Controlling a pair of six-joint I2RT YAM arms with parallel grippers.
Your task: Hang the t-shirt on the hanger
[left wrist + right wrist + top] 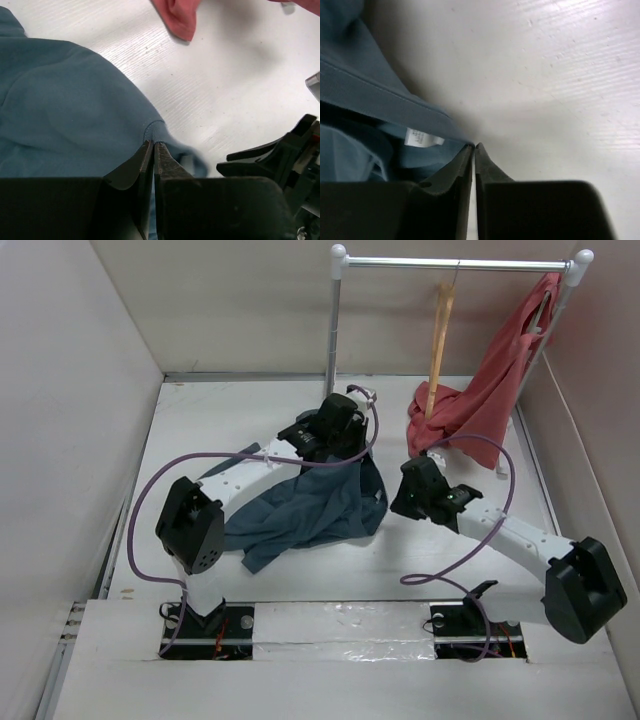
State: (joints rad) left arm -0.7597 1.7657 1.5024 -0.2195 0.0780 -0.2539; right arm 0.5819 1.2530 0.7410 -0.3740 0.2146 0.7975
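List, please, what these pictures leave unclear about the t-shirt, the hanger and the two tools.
- Top view: the t-shirt is crumpled and partly under the left arm; sleeves cannot be told apart.
- Top view: the hanger hangs edge-on, its hook too thin to trace.
- Right wrist view: whether the right tool pinches the edge; shadow hides it.
- Left wrist view: the left tool blocks the cloth below its tips.

White arms (245,466) with black joints (190,525), purple cables (133,525).
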